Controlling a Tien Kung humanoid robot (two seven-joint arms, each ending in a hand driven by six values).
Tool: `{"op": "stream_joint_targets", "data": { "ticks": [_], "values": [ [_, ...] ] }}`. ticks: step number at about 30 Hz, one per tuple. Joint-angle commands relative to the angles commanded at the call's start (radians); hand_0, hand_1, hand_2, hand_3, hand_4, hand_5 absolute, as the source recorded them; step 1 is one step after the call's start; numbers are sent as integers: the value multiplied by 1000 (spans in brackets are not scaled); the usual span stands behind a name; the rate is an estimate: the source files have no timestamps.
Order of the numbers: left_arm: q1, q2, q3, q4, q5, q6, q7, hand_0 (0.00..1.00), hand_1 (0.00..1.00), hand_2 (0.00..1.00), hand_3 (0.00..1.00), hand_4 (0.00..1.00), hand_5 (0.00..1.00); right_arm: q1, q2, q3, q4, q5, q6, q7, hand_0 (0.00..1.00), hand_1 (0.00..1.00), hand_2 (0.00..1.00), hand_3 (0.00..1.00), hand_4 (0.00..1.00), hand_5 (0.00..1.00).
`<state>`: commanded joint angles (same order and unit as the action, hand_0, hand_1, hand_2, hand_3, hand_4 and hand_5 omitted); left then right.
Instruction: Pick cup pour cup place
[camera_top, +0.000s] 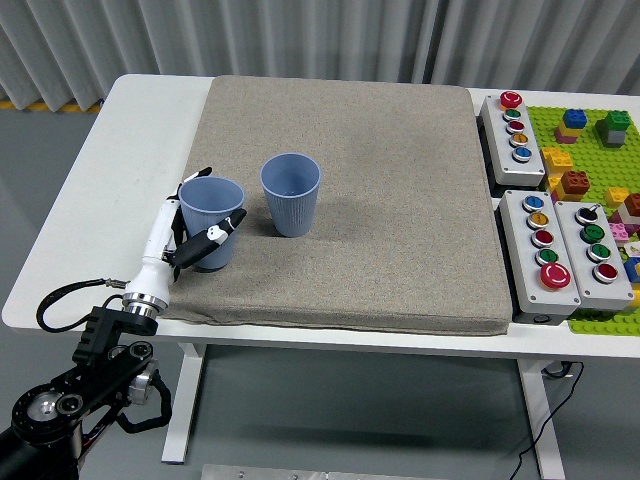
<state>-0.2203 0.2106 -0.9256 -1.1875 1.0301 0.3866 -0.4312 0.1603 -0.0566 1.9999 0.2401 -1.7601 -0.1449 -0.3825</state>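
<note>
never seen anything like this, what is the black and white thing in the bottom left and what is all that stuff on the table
There is one picture, taken from a camera on the robot's head, looking down over a white table. The black arm coming in at the lower left is the robot's left arm, and it ends in a left hand with white and black fingers. That hand is wrapped around a blue cup standing on a grey-brown mat. A second blue cup stands free just to its right, apart from it. I cannot see whether either cup holds anything. The right arm is not in the picture.

On the right side of the table are three grey button boxes with coloured buttons, and beyond them a green baseplate with toy bricks stuck on it. The job seems to be pouring one cup into the other.
</note>
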Motion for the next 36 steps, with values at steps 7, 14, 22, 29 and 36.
{"op": "stream_joint_targets", "data": {
  "ticks": [7, 14, 22, 29, 36],
  "values": [
    [10, 5, -12, -14, 11, 7, 0, 766, 775, 895, 912, 955, 457, -1, 0, 0, 0, -1, 0, 0, 642, 599, 507, 575, 2, 2],
    [33, 16, -25, -35, 31, 7, 7, 764, 775, 891, 910, 953, 456, -3, -2, 2, 0, -2, 1, 0, 641, 599, 506, 574, 2, 2],
    [68, 31, -35, -69, 51, 3, 17, 777, 783, 902, 910, 958, 461, -6, -3, 7, 0, -14, 4, -1, 641, 599, 506, 574, 2, 2],
    [96, 39, -36, -91, 73, 1, 24, 782, 791, 916, 910, 962, 464, -8, -3, 7, 0, -15, 3, -1, 641, 599, 506, 573, 2, 2],
    [109, 41, -52, -104, 84, -6, 33, 782, 798, 918, 912, 966, 467, -11, -2, 11, 0, -22, 3, -3, 641, 599, 506, 573, 2, 2]
  ]
}}
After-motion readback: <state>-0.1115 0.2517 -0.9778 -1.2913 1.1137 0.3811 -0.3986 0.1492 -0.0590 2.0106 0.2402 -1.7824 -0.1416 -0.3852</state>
